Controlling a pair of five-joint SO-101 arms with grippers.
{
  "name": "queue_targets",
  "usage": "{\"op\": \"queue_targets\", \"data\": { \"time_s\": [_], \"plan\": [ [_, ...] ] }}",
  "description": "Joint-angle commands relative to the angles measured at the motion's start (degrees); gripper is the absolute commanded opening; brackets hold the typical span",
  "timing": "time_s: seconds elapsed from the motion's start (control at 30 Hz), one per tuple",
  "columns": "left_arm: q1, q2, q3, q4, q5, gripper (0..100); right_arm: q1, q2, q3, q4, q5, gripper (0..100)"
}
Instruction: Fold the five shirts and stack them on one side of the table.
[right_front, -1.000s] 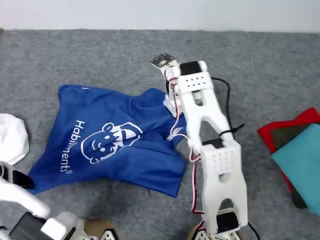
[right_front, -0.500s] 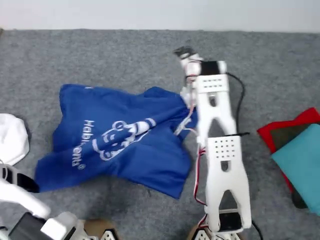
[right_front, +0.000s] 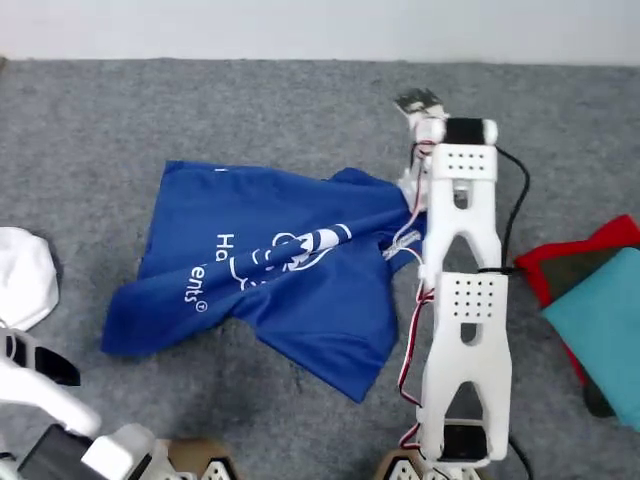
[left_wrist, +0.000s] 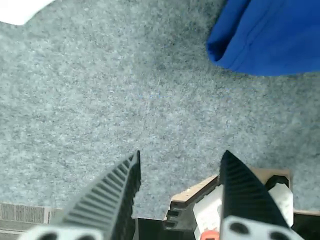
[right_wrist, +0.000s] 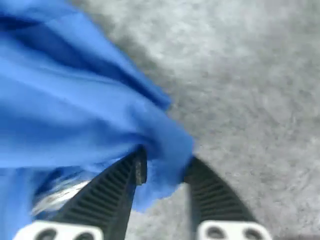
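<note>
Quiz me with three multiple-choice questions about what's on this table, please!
1. Where does the folded pile lie? A) middle B) left edge C) right edge
2. What colour is the shirt being held? A) white B) blue C) red
3. How is the left hand? A) open, empty B) shut on cloth C) holding a cup
Answers: 1 C, its red and teal cloths sit at the table's right edge; 2 B, the right hand pinches blue cloth; 3 A, its fingers stand apart, nothing between.
</note>
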Motion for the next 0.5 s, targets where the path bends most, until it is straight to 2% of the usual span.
{"op": "queue_targets", "data": {
  "time_s": [0.0, 0.1, 0.2, 0.47],
  "plan": [
    [0.6, -2.1, -0.3, 1.3, -0.3, 25, -2.9, -11.3, 1.5, 2.4, 0.4, 30.1],
    [0.6, -2.1, -0.3, 1.4, -0.3, 25, -3.2, -16.5, 1.3, 1.5, 0.4, 32.7],
    [0.6, -2.1, -0.3, 1.4, -0.3, 25, -2.4, -18.2, 1.7, -4.4, 0.4, 32.5],
    [0.2, -2.3, -0.3, 1.6, -0.3, 25, -3.5, -5.3, 1.5, -14.1, 0.4, 32.5]
  ]
}}
